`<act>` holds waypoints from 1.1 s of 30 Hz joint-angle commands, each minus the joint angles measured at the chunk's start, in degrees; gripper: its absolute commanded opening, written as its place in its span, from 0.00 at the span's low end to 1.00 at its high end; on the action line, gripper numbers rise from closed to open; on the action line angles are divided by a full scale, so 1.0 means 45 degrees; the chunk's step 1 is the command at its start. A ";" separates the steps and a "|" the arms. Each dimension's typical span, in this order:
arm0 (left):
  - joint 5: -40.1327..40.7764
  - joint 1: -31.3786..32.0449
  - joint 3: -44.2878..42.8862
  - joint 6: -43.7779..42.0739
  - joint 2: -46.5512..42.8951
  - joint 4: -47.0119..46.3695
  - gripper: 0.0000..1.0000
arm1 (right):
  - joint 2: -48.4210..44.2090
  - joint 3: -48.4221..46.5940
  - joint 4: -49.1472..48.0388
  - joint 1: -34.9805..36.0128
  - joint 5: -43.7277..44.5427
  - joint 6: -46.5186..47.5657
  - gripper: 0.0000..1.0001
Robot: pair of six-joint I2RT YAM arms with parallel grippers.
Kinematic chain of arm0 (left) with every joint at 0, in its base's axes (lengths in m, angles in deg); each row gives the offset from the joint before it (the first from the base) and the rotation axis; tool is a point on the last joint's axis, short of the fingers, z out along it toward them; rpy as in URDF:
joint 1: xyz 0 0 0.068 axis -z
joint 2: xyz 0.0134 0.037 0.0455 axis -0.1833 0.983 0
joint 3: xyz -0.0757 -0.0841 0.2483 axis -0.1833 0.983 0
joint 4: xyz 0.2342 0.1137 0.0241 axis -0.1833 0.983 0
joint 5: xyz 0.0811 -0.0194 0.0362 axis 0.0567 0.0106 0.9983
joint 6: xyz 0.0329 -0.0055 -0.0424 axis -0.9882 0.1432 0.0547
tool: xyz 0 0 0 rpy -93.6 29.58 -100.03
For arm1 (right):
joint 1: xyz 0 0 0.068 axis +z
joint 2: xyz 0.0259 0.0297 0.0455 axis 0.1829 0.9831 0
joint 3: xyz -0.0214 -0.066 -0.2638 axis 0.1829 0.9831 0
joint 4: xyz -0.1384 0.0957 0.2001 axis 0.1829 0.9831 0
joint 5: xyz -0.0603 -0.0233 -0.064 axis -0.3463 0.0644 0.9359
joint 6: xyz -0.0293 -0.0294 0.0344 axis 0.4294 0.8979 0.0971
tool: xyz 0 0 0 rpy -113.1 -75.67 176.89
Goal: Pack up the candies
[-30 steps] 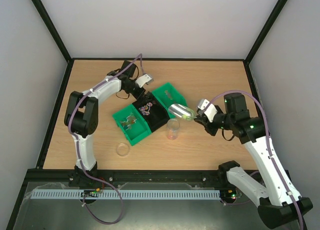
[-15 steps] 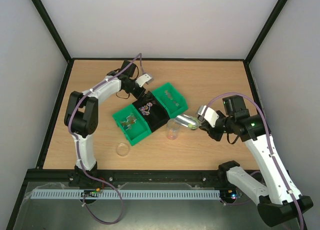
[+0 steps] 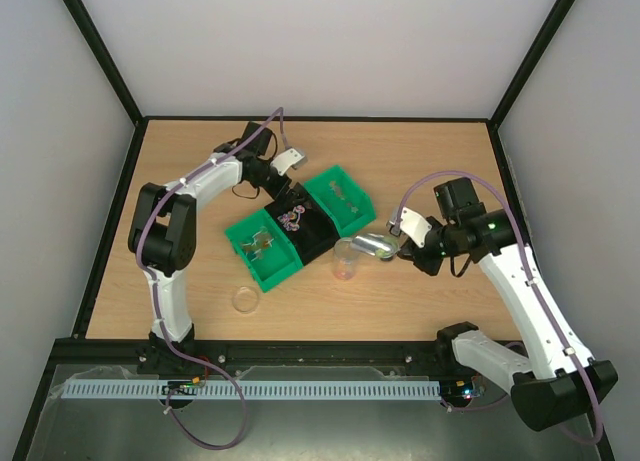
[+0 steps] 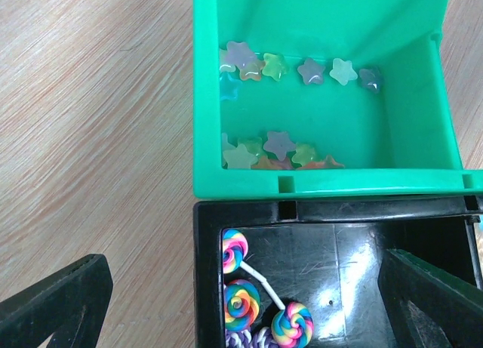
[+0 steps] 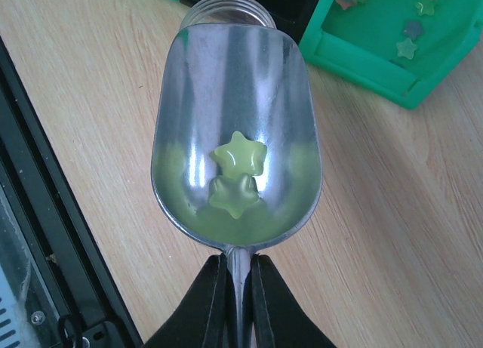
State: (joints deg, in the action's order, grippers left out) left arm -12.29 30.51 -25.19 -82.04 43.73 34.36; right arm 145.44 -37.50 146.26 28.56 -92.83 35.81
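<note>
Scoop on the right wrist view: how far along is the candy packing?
Done: two green star candies sit in the scoop, gripped at its handle by the right gripper, jaws shut. In hand: the scoop's lip is at the jar mouth, not yet tipped. Left: pour them in, fetch more stars from the green bin, and fit the lid, lying apart from the jar.

The worktop [image 3: 430,156] is of light wood, with a black frame along its edges. Three bins stand on it in a slanted row, side by side and touching: a near green bin [image 3: 262,249], a black bin [image 3: 312,237] and a far green bin [image 3: 340,196]. A clear jar [image 3: 346,263] stands upright just beside the black bin, on its near side. A round clear lid [image 3: 246,300] lies flat near the near green bin, not touching it.
</note>
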 commanded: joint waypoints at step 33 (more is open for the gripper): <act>-0.0078 -0.0506 0.0703 0.0155 -0.0515 -0.0547 0.99 | 0.2603 -0.2720 0.2623 0.1908 0.2178 0.0228 0.01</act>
State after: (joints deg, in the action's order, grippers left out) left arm -11.83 28.54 -23.05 -81.91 43.14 32.50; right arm 156.35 -47.79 154.11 36.52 -84.72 37.47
